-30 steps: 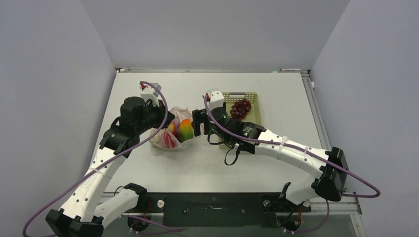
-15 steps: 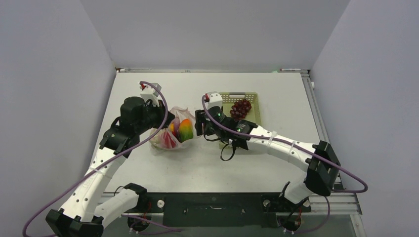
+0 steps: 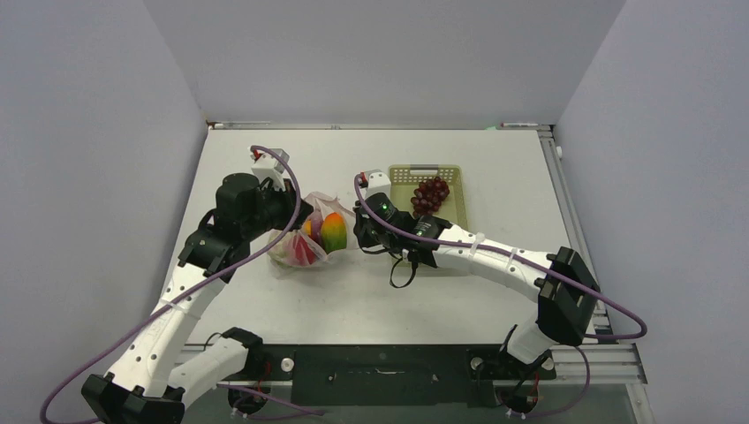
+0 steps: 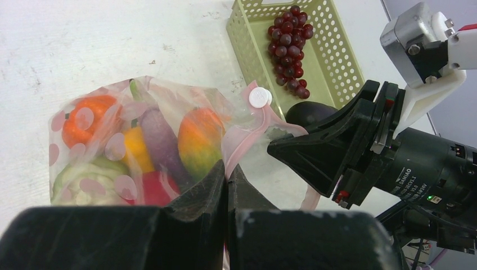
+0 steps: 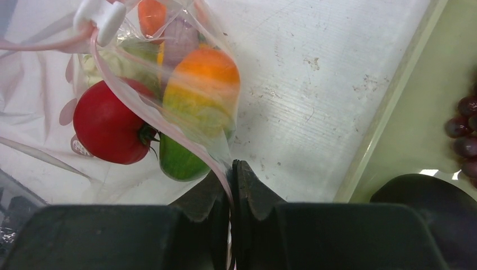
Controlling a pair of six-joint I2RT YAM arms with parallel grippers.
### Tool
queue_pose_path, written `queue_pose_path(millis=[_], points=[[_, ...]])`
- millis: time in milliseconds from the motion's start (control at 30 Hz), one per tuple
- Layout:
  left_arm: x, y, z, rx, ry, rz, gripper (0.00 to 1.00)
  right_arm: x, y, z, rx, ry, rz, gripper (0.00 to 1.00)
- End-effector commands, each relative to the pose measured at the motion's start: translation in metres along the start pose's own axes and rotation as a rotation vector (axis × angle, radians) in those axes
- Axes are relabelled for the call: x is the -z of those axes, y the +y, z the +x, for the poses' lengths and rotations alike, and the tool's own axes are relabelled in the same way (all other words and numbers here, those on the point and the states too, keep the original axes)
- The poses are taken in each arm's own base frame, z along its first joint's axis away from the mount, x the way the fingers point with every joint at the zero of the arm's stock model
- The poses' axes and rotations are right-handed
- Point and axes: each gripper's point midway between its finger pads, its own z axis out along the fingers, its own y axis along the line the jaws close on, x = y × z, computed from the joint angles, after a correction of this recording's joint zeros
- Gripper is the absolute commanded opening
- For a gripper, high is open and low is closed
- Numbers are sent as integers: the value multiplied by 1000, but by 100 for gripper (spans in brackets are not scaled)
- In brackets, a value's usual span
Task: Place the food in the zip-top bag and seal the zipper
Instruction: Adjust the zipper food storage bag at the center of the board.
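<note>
Having closed in on the filled bag (image 4: 169,93) on the table (image 3: 517,181), the right gripper (image 5: 230,169) clenches its zipper (image 4: 243,135) opposite the left gripper (image 4: 226,173), likewise clamped there; grapes (image 3: 431,193) lie in the basket (image 3: 424,169).

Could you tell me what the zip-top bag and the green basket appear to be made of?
The zip-top bag: thin clear plastic film, glossy, crinkled; the food shows through. The basket: probably rigid moulded plastic, matte pale green, with even rows of round holes.
</note>
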Motion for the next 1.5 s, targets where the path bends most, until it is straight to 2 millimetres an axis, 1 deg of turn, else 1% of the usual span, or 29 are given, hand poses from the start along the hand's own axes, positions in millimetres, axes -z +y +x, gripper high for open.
queue_pose_path(millis=[0, 133, 200, 367, 500, 633, 733, 800, 867, 967, 1033, 1133, 1233, 1300, 1333, 1400, 1467], points=[[3, -7, -22, -23, -73, 16, 0, 21, 15, -39, -12, -104, -39, 5], [8, -3, -22, -41, -72, -5, 0, 35, 24, -59, 9, -141, -61, 5], [12, 0, -21, -47, -74, -25, 0, 45, 33, -74, 17, -174, -76, 5], [23, 5, -22, -48, -77, -64, 0, 67, 48, -101, 49, -230, -106, 5], [33, 4, -28, -43, -92, -74, 0, 81, 60, -114, 64, -259, -134, 5], [44, -2, -35, -33, -105, -63, 0, 95, 70, -125, 73, -287, -163, 5], [49, -5, -37, -29, -109, -55, 0, 105, 72, -133, 77, -311, -164, 5], [49, -6, -37, -28, -107, -52, 0, 108, 69, -136, 82, -321, -152, 5], [49, -7, -37, -27, -108, -49, 0, 105, 65, -133, 90, -317, -129, 5], [43, -4, -34, -26, -104, -56, 0, 89, 53, -118, 96, -291, -81, 5], [36, 1, -27, -24, -88, -65, 0, 74, 39, -105, 92, -258, -41, 5], [20, 10, -12, -12, -40, -85, 0, 52, 19, -81, 82, -201, 8, 5], [5, 14, 2, 6, 7, -88, 0, 40, 4, -66, 80, -159, 42, 5], [0, 14, 7, 12, 33, -80, 0, 39, -1, -63, 79, -155, 53, 5], [-1, 13, 7, 13, 36, -78, 0, 41, 0, -65, 79, -161, 48, 5], [1, 12, 3, 9, 30, -81, 0, 47, 4, -73, 75, -178, 33, 5], [7, 10, -7, 3, 5, -84, 0, 52, 9, -81, 74, -194, 19, 5]])
